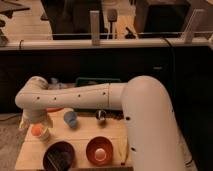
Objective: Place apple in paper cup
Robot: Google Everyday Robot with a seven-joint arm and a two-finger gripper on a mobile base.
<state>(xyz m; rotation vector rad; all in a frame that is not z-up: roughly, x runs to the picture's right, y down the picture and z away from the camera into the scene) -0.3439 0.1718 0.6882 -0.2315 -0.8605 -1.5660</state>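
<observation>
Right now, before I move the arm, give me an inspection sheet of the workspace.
Surface: wooden table, several things spread on it.
Job's things: apple at the mouth of the paper cup, near the table's left edge.
Clutter: blue cup; small dark object; dark bowl; orange bowl; green item behind the arm.
Grippers: pincer hangs right over the apple and cup.
Cables: a dark one hangs from the rail at the right; another at the left edge beside the table.
Surroundings: white rail and a dark panel behind the table.
</observation>
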